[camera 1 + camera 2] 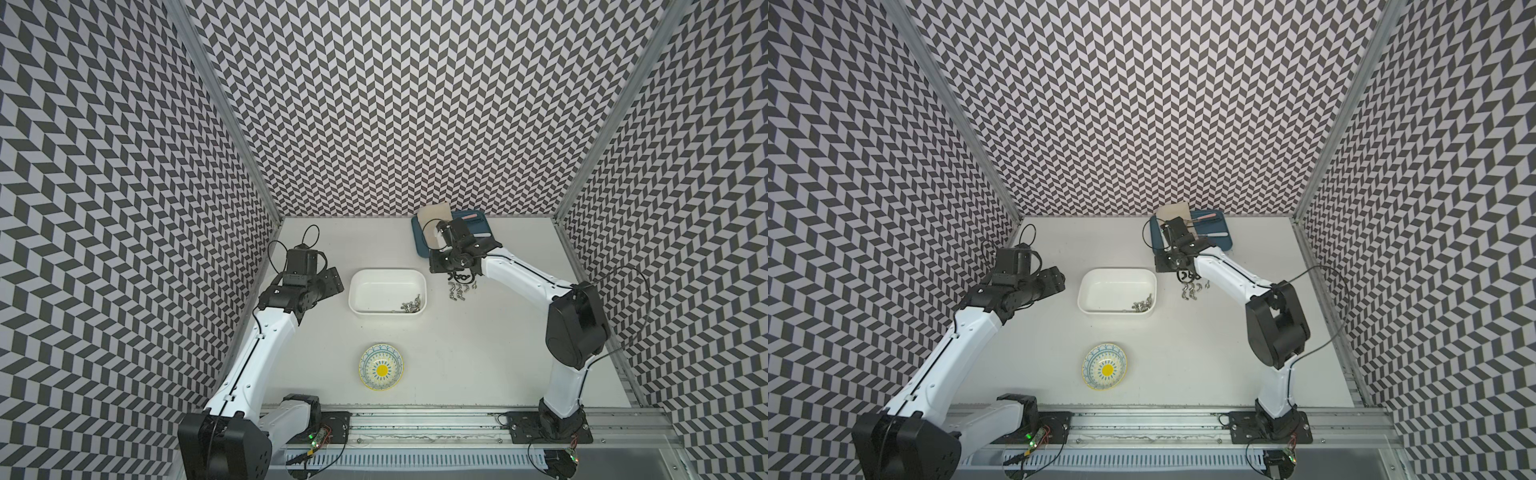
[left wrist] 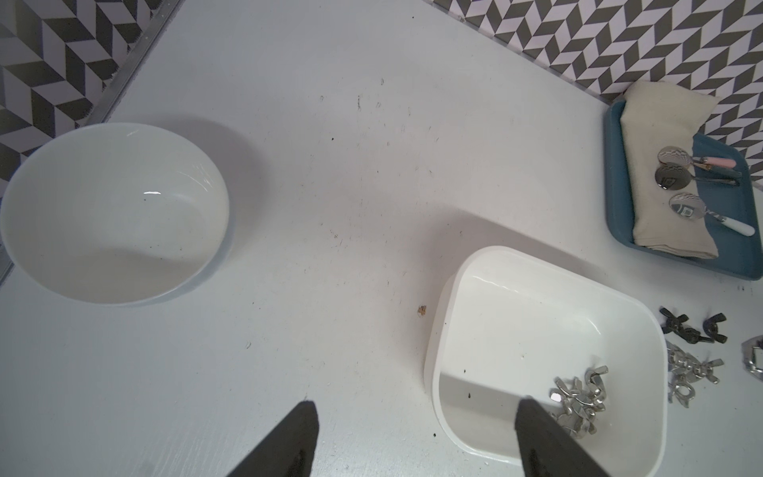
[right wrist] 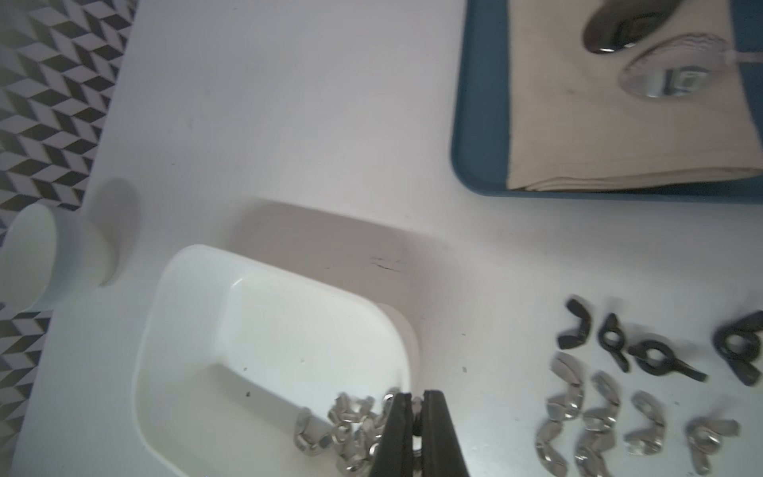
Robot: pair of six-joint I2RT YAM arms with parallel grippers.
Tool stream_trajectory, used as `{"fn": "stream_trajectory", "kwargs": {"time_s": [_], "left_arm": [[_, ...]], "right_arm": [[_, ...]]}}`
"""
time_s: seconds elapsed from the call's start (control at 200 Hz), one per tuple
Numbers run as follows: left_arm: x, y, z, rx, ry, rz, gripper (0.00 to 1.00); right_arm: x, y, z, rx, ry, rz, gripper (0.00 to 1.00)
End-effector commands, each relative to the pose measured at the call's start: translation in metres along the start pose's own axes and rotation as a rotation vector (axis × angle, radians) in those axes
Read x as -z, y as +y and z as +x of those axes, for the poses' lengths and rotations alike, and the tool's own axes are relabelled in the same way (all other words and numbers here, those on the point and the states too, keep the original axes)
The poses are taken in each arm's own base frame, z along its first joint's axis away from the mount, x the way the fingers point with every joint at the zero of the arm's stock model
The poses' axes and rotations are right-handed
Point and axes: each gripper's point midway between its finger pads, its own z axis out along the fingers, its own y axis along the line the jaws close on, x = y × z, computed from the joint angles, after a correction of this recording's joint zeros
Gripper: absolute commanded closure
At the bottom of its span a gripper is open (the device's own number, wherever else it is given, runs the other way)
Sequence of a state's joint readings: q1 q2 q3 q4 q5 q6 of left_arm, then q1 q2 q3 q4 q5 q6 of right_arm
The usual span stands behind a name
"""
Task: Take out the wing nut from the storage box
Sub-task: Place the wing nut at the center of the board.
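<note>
Bright, even light from overhead leaves the tabletop (image 1: 478, 353) pale in both top views, where the wall pattern (image 1: 395, 104) stretches toward the picture edges. The storage box (image 3: 268, 326) throws a broad soft shadow. The right wrist view is soft: wing nut (image 3: 417, 409) and spoons (image 3: 669, 78) blur. Small glints mark the white bowl (image 2: 115, 214).

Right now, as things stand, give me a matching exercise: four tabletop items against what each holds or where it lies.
1 storage box
2 patterned bowl
3 blue tray
4 black wing nuts

A carries spoons on a folded cloth
B loose on the table
C empty, yellow centre showing
D silver wing nuts heaped in one corner

Pairs: 1-D, 2-C, 3-A, 4-B.
</note>
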State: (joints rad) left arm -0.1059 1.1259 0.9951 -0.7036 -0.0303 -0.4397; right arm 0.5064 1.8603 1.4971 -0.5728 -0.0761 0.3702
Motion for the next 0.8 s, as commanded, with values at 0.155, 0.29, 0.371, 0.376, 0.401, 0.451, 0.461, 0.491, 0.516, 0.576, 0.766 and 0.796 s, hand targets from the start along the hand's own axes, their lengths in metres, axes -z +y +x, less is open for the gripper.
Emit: {"fn": "stream_trajectory", "kwargs": {"time_s": [0.155, 0.29, 0.371, 0.376, 0.401, 0.451, 0.461, 0.491, 0.516, 0.576, 0.766, 0.796], "left_arm": [[0.005, -0.006, -0.013, 0.005, -0.036, 0.025, 0.21], [0.006, -0.006, -0.014, 0.002, -0.039, 0.025, 0.21], [0.005, -0.007, -0.014, 0.002, -0.036, 0.025, 0.21], [0.006, -0.007, -0.014, 0.001, -0.037, 0.025, 0.21], [0.005, -0.006, -0.014, 0.001, -0.035, 0.024, 0.21], [0.006, -0.007, -0.015, 0.0, -0.038, 0.024, 0.21], [0.006, -0.007, -0.015, 0.0, -0.037, 0.023, 0.21], [0.006, -0.006, -0.014, 0.0, -0.035, 0.023, 0.21], [0.006, -0.007, -0.015, 0.0, -0.037, 0.024, 0.21], [0.006, -0.006, -0.015, 0.001, -0.038, 0.022, 0.21], [0.007, -0.007, -0.016, -0.001, -0.039, 0.02, 0.21], [0.006, -0.007, -0.016, -0.001, -0.038, 0.02, 0.21]], "right_arm": [[-0.004, -0.077, 0.022, -0.097, 0.0, 0.132, 0.96], [-0.012, -0.096, 0.038, -0.1, 0.029, 0.187, 0.97], [-0.017, -0.101, 0.046, -0.103, 0.045, 0.199, 0.96], [-0.017, -0.101, 0.046, -0.103, 0.046, 0.199, 0.96], [-0.018, -0.102, 0.047, -0.103, 0.048, 0.201, 0.96], [-0.02, -0.104, 0.051, -0.105, 0.055, 0.209, 0.97], [-0.02, -0.105, 0.052, -0.104, 0.056, 0.211, 0.96], [-0.021, -0.106, 0.053, -0.103, 0.059, 0.219, 0.97], [-0.022, -0.109, 0.055, -0.103, 0.062, 0.228, 0.97], [-0.023, -0.113, 0.057, -0.101, 0.064, 0.245, 0.97], [-0.025, -0.12, 0.06, -0.107, 0.067, 0.263, 0.97], [-0.026, -0.121, 0.061, -0.108, 0.07, 0.263, 0.97]]}}
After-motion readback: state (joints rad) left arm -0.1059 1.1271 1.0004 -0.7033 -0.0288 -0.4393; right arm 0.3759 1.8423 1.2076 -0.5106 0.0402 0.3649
